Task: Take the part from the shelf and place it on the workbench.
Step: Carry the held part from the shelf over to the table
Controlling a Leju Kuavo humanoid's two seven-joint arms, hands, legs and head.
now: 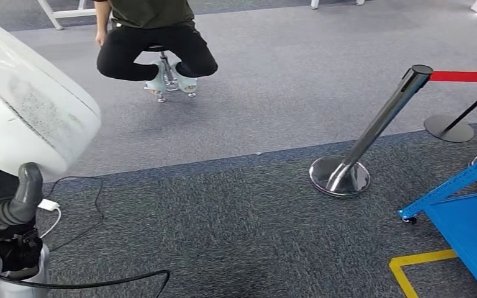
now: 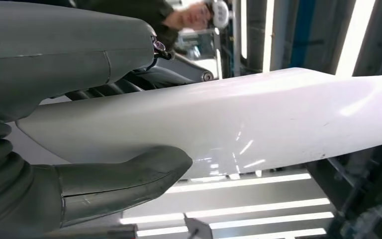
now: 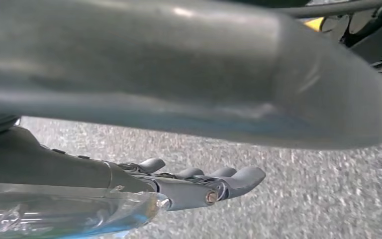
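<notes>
Head view: the left hand (image 1: 9, 198) stands at the near left, its thumb upright against the underside of the white part (image 1: 25, 118), a large curved panel that fills the left edge above the hand. Grey carpet (image 1: 236, 230) lies ahead. A chrome stanchion (image 1: 363, 139) with a red belt (image 1: 466, 76) stands to the right, and the blue shelf (image 1: 466, 217) sits at the near right beside yellow floor tape (image 1: 419, 264). A person (image 1: 152, 37) sits on a stool at the far side.

Left wrist view: the left hand (image 2: 74, 119) grips the white part (image 2: 258, 124), thumb on one face, fingers on the other.

Right wrist view: the right hand (image 3: 194, 184) hangs over carpet (image 3: 303, 194), fingers extended and held close together, holding nothing.
</notes>
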